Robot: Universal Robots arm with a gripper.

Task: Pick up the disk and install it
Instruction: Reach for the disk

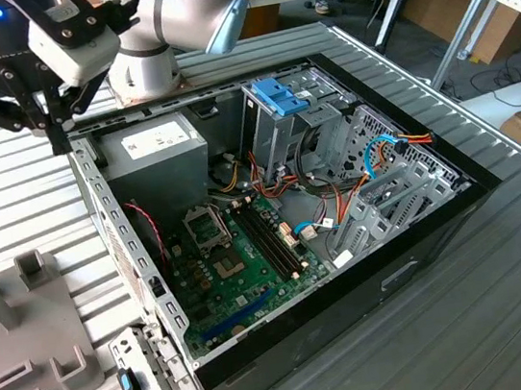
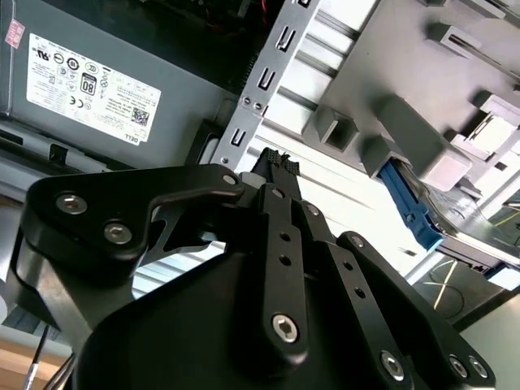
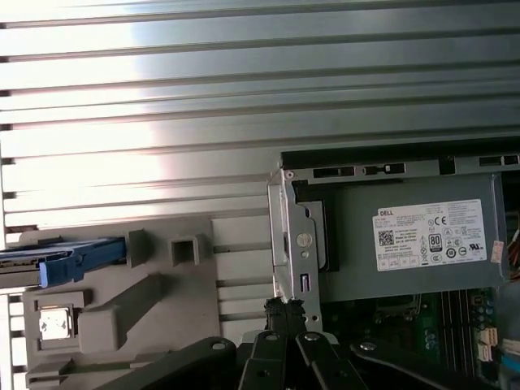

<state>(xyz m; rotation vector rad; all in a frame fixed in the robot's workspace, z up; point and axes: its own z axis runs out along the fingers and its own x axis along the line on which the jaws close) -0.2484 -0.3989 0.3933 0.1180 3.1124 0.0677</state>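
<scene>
The disk lies in a slot of a grey fixture. Its long blue carrier edge faces the computer case, with grey metal behind it. The second wrist view shows the same blue edge of the disk beyond the fingers. My gripper hangs over the back corner of the open computer case, on the exterior view's left. In both wrist views its black fingertips meet with nothing between them, so the gripper is shut and empty. It is above the case's metal edge, well apart from the disk.
A grey power supply with a white label fills the case corner under the gripper. A silver drive cage with a blue tab stands inside the case, above the green motherboard. A silver bracket, part of the case, juts out over the ribbed table beside the grey fixture.
</scene>
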